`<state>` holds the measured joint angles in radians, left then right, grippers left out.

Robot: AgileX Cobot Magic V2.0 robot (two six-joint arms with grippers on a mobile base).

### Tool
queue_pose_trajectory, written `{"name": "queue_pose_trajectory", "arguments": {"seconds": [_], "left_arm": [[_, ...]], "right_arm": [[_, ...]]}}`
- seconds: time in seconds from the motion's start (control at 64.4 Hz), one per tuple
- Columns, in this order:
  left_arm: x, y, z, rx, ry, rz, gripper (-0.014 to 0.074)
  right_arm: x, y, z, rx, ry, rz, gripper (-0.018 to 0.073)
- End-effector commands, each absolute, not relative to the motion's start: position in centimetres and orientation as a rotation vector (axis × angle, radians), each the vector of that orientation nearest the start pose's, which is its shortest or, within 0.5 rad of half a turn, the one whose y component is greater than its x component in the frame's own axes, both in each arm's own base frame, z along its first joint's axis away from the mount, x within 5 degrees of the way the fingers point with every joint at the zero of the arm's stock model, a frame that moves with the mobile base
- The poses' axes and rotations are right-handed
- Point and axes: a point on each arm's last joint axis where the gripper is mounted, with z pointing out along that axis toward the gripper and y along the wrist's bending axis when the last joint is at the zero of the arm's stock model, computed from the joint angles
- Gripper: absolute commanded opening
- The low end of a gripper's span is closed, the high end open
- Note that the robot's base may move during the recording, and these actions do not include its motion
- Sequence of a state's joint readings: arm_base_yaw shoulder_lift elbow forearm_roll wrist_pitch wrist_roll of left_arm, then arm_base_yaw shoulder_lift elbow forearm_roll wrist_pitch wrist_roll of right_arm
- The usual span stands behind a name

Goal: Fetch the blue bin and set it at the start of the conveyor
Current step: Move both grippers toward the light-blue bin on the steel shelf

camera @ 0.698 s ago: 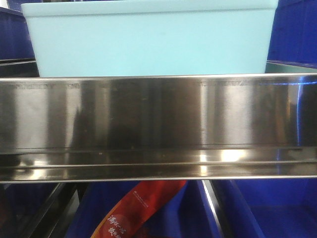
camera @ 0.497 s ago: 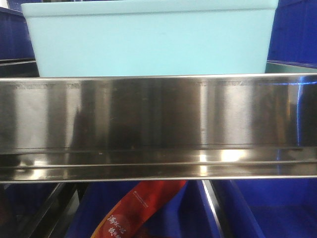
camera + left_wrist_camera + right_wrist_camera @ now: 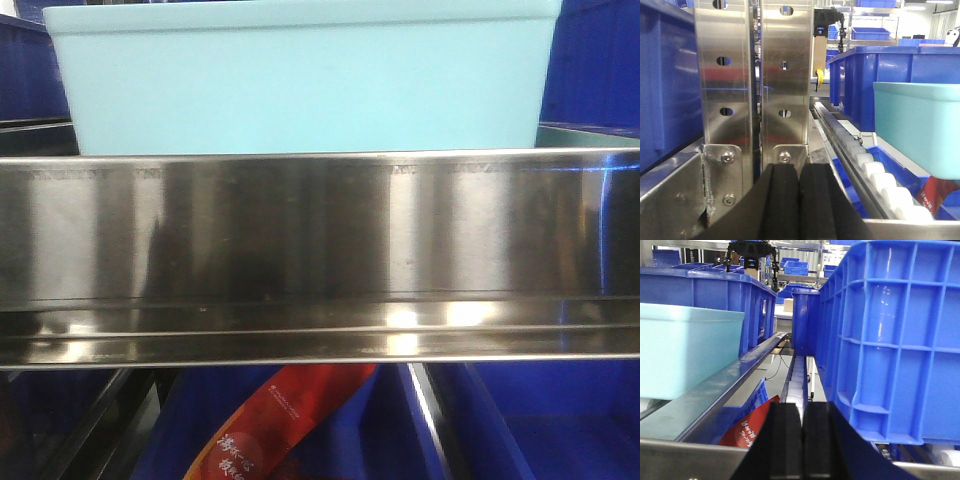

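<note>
Your blue bin [image 3: 300, 80] sits on the shelf just behind the steel rail [image 3: 320, 250]. It is a smooth, plain-walled pale turquoise tub with a thin flared rim, and its walls narrow slightly toward the base. The rail is a wide band of brushed, mirror-bright metal that hides the tub's foot.

Below the rail you can see a glossy red packet [image 3: 280, 425] lying in a dark blue crate. It carries white Chinese characters and a line of small print too fine to read.

From the left wrist, the bin is at the right, above a row of white rollers [image 3: 875, 175]. A ribbed royal-blue crate [image 3: 880, 75] stands just behind it. Ahead are perforated steel uprights [image 3: 755, 75] with bolt heads.

Your left claw [image 3: 799, 172] has its matt black fingers pressed together, gripping nothing. The right claw [image 3: 802, 412] is likewise closed and empty, with the bin to its left and a blue grid-walled crate [image 3: 890, 340] to its right.
</note>
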<state>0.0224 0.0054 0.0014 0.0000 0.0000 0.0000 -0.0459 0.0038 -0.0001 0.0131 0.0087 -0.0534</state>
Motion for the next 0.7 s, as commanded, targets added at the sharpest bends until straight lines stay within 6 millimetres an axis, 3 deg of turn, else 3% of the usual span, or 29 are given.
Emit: {"name": "queue_pose_trajectory", "arguments": {"seconds": [0.0,0.248,0.419,0.683], "left_arm": [[5.6,0.1,21.5,-0.014,1.465,0.011,-0.0111],[5.6,0.1,21.5,-0.014,1.465,0.011,-0.0111],[5.4,0.1,22.7,-0.005,1.372,0.019,-0.0111],[2.9,0.1,29.5,-0.01,1.428,0.023,-0.0111]], "right_arm": [[5.6,-0.3,21.4,0.004,1.476,-0.071,-0.0166],[5.6,-0.3,21.4,0.004,1.471,-0.071,-0.0166],[5.5,-0.3,22.2,0.005,1.385,-0.074,-0.0166],[3.2,-0.1,29.4,0.002,1.34,-0.073,-0.0166]]}}
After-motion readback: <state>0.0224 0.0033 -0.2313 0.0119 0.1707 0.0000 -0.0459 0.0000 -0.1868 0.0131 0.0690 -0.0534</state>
